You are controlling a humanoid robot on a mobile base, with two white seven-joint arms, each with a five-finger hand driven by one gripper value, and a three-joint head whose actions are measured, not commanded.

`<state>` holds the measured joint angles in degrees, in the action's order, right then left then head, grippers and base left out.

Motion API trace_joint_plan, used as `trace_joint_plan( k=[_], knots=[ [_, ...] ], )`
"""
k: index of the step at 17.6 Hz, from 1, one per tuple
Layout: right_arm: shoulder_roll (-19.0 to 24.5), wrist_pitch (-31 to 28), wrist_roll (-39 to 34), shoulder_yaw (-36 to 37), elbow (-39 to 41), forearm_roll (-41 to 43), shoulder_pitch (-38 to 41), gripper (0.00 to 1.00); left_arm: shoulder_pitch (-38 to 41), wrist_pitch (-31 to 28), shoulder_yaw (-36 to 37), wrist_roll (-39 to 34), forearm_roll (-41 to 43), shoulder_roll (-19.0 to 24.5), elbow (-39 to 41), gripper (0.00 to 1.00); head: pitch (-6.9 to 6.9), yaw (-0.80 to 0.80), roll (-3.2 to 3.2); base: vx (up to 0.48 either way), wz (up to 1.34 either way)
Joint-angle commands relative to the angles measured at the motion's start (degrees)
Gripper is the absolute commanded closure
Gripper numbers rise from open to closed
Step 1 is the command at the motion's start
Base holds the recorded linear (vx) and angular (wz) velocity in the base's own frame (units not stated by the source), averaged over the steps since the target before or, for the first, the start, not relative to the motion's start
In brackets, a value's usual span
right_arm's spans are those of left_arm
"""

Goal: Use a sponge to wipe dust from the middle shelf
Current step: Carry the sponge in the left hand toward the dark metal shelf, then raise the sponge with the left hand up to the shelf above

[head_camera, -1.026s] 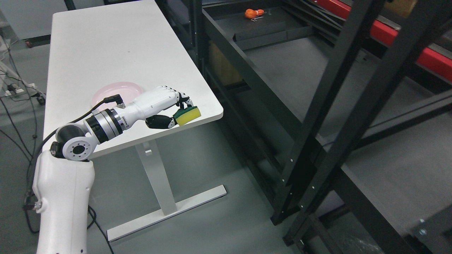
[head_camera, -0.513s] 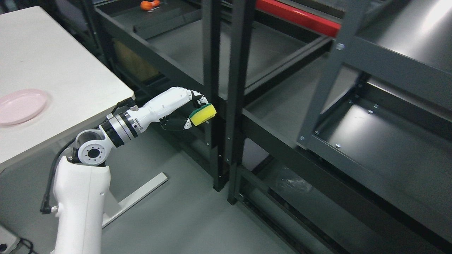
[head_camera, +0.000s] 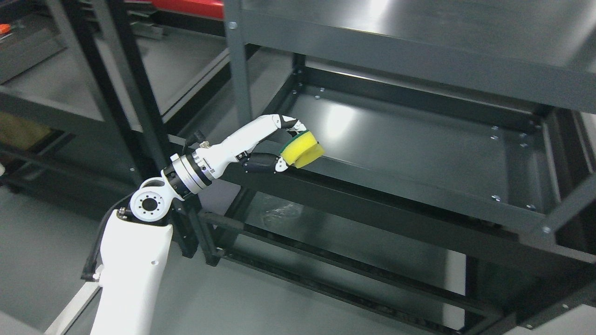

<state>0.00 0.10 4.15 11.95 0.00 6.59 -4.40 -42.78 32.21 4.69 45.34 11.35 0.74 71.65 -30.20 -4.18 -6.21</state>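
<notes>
We see the left arm coming in from the lower left, white forearm rising to a silver wrist ring. The left robot hand [head_camera: 274, 146] is clamped on the sponge [head_camera: 303, 150], fingers curled over the top and the dark thumb pressed against the near side. The sponge is yellow with a green scouring layer along its upper edge, held tilted.

We note the sponge sits at the front left corner of the middle shelf [head_camera: 409, 139], over the front rail; we cannot tell whether it touches the metal. The shelf is a dark grey tray with a bright patch of glare just behind the sponge and small bolts around its rim.

We see an upright post [head_camera: 238, 74] just behind the hand, a higher shelf [head_camera: 396, 28] above, and a lower shelf [head_camera: 326, 232] below. A second dark rack [head_camera: 116, 70] stands to the left.
</notes>
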Motion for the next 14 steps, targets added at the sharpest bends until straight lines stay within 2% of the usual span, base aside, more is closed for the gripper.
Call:
trace_joint_plan(
  k=[1, 3, 5, 8, 11, 14],
  knots=[
    [-1.0, -4.1, 0.0, 0.0, 1.0, 0.0, 0.0, 0.00, 0.0, -2.1, 15.3, -0.3, -8.3, 0.3, 5.9, 1.00, 0.00, 0.00, 0.00, -0.064, -0.75],
    [-1.0, -4.1, 0.0, 0.0, 1.0, 0.0, 0.0, 0.00, -1.2, -2.5, 19.6, 0.1, -6.2, 0.3, 8.9, 1.00, 0.00, 0.00, 0.00, -0.032, -0.60],
    [-1.0, -4.1, 0.0, 0.0, 1.0, 0.0, -0.1, 0.00, -4.8, -2.7, 21.1, 1.0, 0.0, 0.3, 10.2, 1.00, 0.00, 0.00, 0.00, 0.012, -0.45],
    [-1.0, -4.1, 0.0, 0.0, 1.0, 0.0, 0.0, 0.00, -13.7, -2.7, 23.4, 4.1, 5.9, 0.3, 10.4, 1.00, 0.01, 0.00, 0.00, 0.049, -0.23],
    [-1.0, -4.1, 0.0, 0.0, 1.0, 0.0, 0.0, 0.00, -23.8, -3.1, 27.6, 5.5, 7.0, 0.3, 10.3, 0.99, 0.01, 0.00, 0.00, 0.045, -0.15],
    [-1.0, -4.2, 0.0, 0.0, 1.0, 0.0, -0.1, 0.00, -31.1, -6.2, 32.6, 5.6, 6.7, 0.3, 10.3, 0.99, 0.02, 0.00, 0.00, 0.044, -0.08]
  ],
)
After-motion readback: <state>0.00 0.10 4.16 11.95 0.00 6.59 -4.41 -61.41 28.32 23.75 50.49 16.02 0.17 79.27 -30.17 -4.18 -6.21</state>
